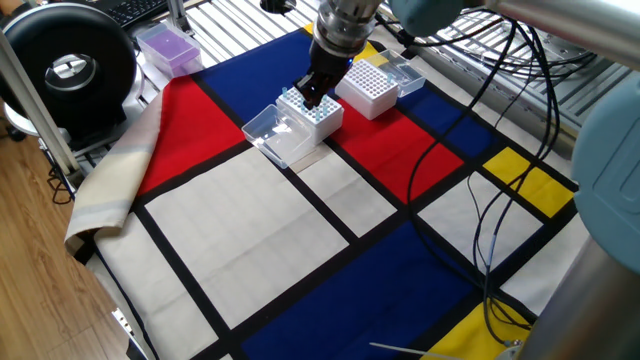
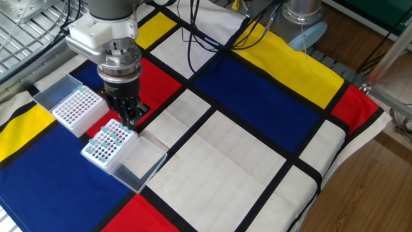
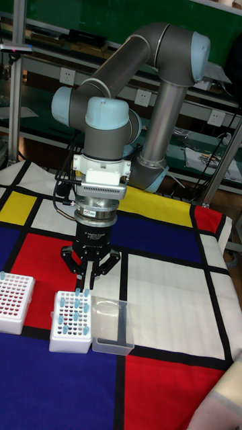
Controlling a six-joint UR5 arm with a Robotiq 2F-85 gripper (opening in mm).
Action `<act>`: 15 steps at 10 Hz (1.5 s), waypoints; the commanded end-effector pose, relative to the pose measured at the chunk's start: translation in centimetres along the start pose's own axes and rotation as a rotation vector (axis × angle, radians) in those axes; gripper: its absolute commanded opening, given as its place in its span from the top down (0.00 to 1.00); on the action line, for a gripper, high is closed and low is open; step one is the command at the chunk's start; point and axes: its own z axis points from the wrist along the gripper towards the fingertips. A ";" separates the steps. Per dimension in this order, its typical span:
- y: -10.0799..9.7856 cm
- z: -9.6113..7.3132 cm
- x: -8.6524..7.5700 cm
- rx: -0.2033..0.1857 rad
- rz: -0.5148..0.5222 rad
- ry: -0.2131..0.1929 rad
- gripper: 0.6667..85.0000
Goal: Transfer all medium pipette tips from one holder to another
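Checkered cloth (image 2: 257,167) in red, blue, yellow and white carries two white racks. The nearer rack (image 3: 71,330) holds the medium pipette tips (image 3: 75,306), upright, their long axes vertical, directly beneath my gripper (image 3: 91,281). My fingers converge over the rack's back edge; whether they pinch a tip I cannot tell. The tall fixed view shows the tips' height; the other rack (image 2: 78,111) looks mostly unfilled.
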 end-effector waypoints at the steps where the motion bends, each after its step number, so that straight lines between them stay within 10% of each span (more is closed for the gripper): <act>1: 0.1 0.0 -0.1 -0.007 0.008 -0.008 0.73; 15: 0.4 0.8 0.2 -0.020 -0.008 -0.029 0.77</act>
